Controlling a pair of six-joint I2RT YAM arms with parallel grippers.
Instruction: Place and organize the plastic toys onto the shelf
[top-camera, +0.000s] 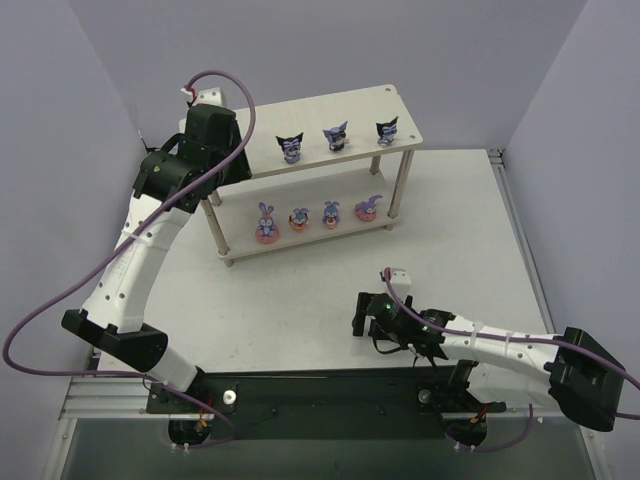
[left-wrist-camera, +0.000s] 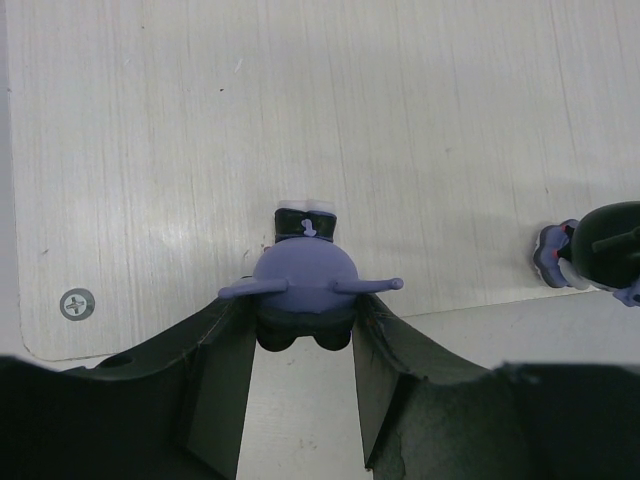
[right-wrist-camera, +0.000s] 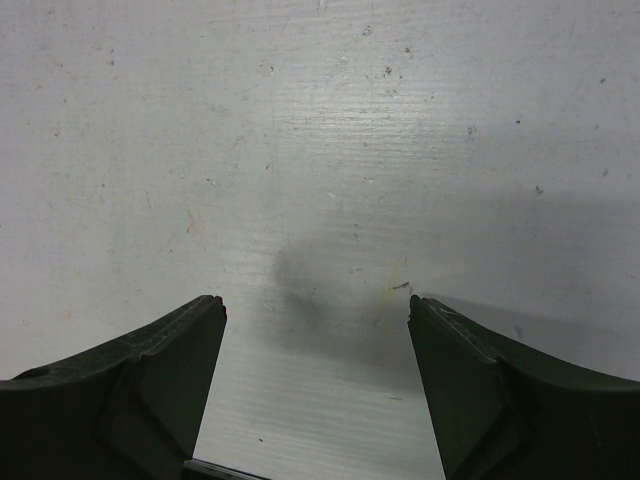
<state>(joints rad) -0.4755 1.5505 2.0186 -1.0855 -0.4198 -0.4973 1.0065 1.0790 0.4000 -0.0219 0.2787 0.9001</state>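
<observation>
Operator: Pale grey-violet walls, white tabletop (top-camera: 300, 290). Report the position of the toys.

Technician: One pointed-ear figure (left-wrist-camera: 305, 285) sits between the fingers (left-wrist-camera: 225, 350) of the left tool (left-wrist-camera: 303, 312). Tool setting is narrow. Both fingers lie against the figure's dark lower body, and its two purple ears project sideways over the fingertips.

Operator: Location of that figure on the shelf (left-wrist-camera: 300, 120)?

Technician: It is at the top board, at the end with the rounded corner. A corner screw (left-wrist-camera: 77, 303) lies beside one finger, near the board edge. Whether the figure bears on the board cannot be told.

Operator: Remaining toys?

Technician: Three dark figures (top-camera: 337, 136) stand upright in a row on the same top board, all on the side of the left tool away from the screw. They are spaced apart, and the nearest shows at the edge of the left wrist view. Four toys are in a row on the lower board, below the level of the left tool. Each but the rightmost is upright on a pink or orange base.

Operator: Right tool (right-wrist-camera: 315, 305)?

Technician: Setting is wide, with the fingers spread far apart. It faces bare white tabletop with a soft shadow under it. It is well apart from the shelf, closer to the arm bases than to the toys.
</observation>
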